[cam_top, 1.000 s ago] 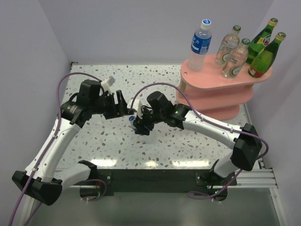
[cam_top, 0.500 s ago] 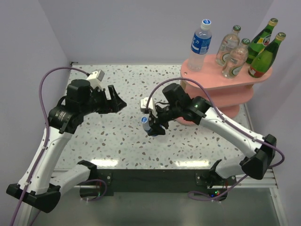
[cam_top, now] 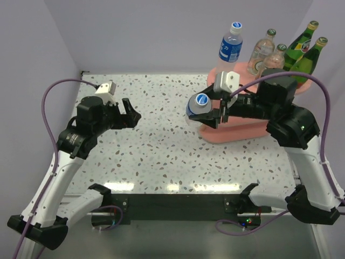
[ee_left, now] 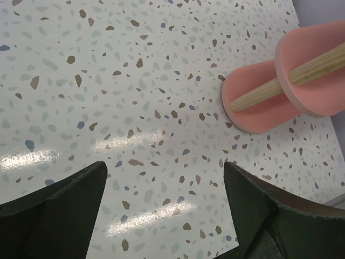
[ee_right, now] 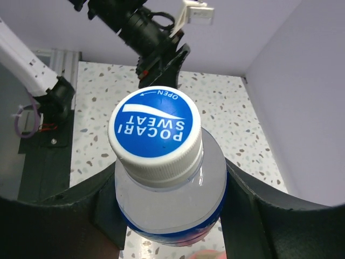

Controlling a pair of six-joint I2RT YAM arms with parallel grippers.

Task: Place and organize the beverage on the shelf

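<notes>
My right gripper is shut on a clear plastic bottle with a blue label and a white-rimmed blue cap, held in the air just left of the pink shelf. In the right wrist view the bottle fills the space between the fingers. On the shelf's top board stand another blue-label bottle, two clear bottles with green caps, and two dark green bottles. My left gripper hangs open and empty over the table's left half, and the left wrist view shows only tabletop between its fingertips.
The speckled table runs between the arms. The left wrist view catches the shelf's lower pink boards and a wooden post at its upper right. White walls close in the back and sides. Purple cables loop off both arms.
The right arm has raised the bottle and carried it right, up to the shelf. The left gripper has opened wide and drawn back to the left.
</notes>
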